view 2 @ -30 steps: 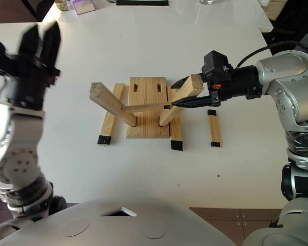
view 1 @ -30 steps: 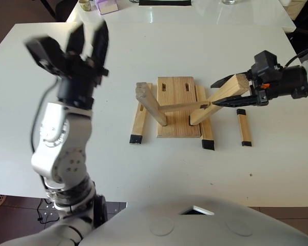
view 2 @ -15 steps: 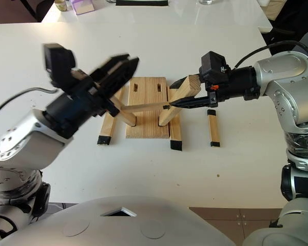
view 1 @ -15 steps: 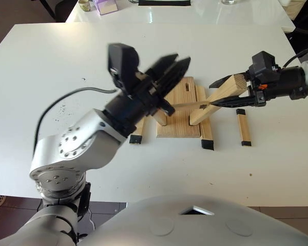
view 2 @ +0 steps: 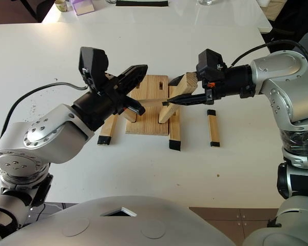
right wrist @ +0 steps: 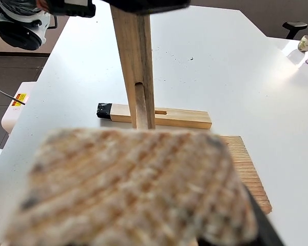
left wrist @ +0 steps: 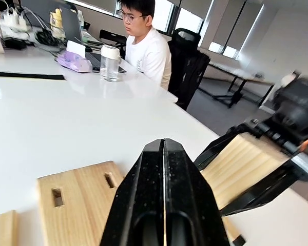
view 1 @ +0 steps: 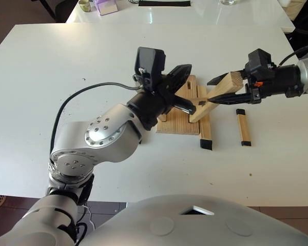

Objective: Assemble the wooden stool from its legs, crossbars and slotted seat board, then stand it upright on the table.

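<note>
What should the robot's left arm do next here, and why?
Probably open the left gripper and close it on the free leg just beneath it. The right gripper alone holds the other leg, tilted above the seat board, with the crossbar joining both legs; the left gripper looks shut and seems to grip nothing yet.

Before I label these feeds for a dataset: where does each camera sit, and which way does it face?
Left eye view: on the head, looking forward and down at the seat board; shows left gripper and right gripper.
Right eye view: beside it, same scene.
Left wrist view: behind the left gripper, looking along it toward the leg in the right gripper.
Right wrist view: behind that leg, facing the other leg and left gripper.
Both wrist views share the seat board.
</note>
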You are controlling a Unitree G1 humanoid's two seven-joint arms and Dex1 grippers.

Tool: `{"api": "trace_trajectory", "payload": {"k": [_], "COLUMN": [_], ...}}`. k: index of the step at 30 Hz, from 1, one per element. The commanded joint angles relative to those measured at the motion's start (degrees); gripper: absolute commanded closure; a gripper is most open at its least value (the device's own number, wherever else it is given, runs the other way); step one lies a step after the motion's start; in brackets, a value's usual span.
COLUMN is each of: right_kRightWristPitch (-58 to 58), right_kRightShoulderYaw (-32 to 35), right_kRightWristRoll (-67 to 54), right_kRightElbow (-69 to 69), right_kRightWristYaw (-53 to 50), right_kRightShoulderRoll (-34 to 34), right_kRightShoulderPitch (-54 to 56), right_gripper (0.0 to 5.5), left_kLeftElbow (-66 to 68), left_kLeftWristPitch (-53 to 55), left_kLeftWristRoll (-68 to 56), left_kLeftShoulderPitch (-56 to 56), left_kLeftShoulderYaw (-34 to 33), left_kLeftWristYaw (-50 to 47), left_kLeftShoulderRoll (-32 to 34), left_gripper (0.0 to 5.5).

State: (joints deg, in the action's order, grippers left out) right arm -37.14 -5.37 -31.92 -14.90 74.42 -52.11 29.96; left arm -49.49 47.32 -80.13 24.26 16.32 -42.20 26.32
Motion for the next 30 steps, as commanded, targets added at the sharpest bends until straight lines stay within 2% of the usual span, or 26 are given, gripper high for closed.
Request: {"api": "trace_trajectory", "payload": {"k": [1, 10, 16, 20, 26, 30], "right_kRightWristPitch": [0.0, 0.7, 0.6, 0.6, -0.2, -4.0], "right_kRightShoulderYaw": [-0.9, -1.3, -0.7, -0.4, -0.3, -0.5], "right_kRightWristRoll": [0.5, 1.4, 1.4, 1.6, 1.7, -0.2], "right_kRightElbow": [0.2, 1.0, -0.1, -0.6, -1.7, -3.5], "right_kRightWristYaw": [-0.2, -0.7, -2.2, -3.6, -5.7, -8.0], "right_kRightShoulderRoll": [0.9, 1.7, 2.1, 2.3, 2.5, 3.8], "right_kRightShoulderPitch": [1.6, 1.5, -0.1, -0.9, -1.7, 2.0], "right_gripper": [3.47, 3.47, 3.47, 3.47, 3.47, 3.47], "left_kLeftElbow": [2.0, -0.5, 0.4, 1.0, 0.3, 1.1], "left_kLeftWristPitch": [8.2, 14.4, 19.3, 21.1, 22.9, 22.6], "left_kLeftWristRoll": [6.8, 21.4, 35.3, 40.6, 45.5, 49.0], "left_kLeftShoulderPitch": [0.5, 8.0, 16.4, 15.0, 10.9, 8.4], "left_kLeftShoulderYaw": [6.3, 5.7, 14.9, 18.2, 18.6, 19.2], "left_kLeftWristYaw": [2.5, 6.4, 17.5, 23.3, 29.6, 31.9], "left_kLeftShoulderRoll": [3.2, 2.9, 6.3, 7.4, 7.9, 6.2], "left_gripper": [5.50, 5.50, 5.50, 5.50, 5.50, 5.50]}}
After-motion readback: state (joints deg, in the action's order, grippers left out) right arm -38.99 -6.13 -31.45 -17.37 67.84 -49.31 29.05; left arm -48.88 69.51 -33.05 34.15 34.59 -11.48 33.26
